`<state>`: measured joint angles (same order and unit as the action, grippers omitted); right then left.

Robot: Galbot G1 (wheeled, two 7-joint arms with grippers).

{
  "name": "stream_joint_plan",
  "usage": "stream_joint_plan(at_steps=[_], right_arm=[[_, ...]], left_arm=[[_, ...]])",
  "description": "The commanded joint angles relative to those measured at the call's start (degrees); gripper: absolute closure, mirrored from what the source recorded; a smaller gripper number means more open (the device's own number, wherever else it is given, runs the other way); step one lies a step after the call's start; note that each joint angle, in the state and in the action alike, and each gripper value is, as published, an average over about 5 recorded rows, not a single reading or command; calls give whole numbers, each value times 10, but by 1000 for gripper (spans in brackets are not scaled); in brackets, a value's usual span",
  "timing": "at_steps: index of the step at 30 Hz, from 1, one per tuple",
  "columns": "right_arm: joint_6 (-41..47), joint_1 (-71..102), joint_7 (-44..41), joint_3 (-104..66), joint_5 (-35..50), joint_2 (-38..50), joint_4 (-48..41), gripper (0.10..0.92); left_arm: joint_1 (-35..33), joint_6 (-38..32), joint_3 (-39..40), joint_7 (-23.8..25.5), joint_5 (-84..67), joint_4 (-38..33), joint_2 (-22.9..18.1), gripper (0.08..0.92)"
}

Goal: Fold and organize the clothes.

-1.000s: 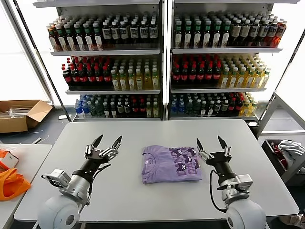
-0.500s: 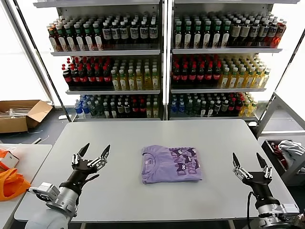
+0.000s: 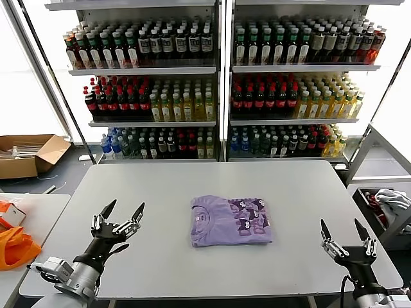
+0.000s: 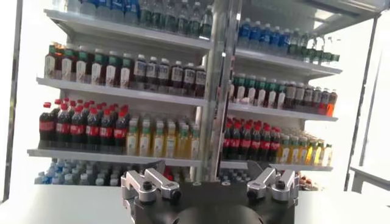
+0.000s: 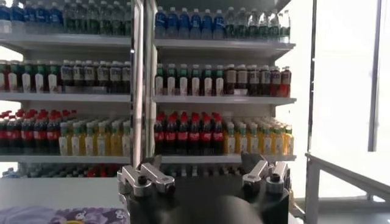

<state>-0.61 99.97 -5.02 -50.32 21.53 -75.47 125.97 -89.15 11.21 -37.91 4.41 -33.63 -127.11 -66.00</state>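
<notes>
While both arms are held well above the near edge of the tabletop (image 3: 192, 269), the left end effector (image 3: 118, 214) is hovering by the near-left corner with its two fingers spread wide and gripping nothing, and the right end effector (image 3: 345, 235) is sitting by the near-right corner, likewise splayed and empty. Each is pointing toward the far edge, well apart from the cloth, which reads as a parked stance leaving the middle unobstructed. Between them the T-shirt (image 3: 230, 221) is lying flat near the tabletop's centre as a compact rectangle, collar toward the left edge and printed side up; its edges are looking square, so the folding seems essentially done. Beyond the far edge, drink shelves (image 3: 218, 83) are filling the background, and an orange bag (image 3: 14, 247) is resting on a separate surface past the left edge
</notes>
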Motion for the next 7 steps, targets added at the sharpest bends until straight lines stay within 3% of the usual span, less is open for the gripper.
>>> stream_joint_plan(at_steps=[1,7], right_arm=[[-11,32,-7,-12,-17,-11,7,203],[-11,37,-9,-7,-17,-6,8,203]], left_arm=[[-29,2,-24,48,5,-14,-13,177],[-32,3,-28,56,15,-12,-21,177]])
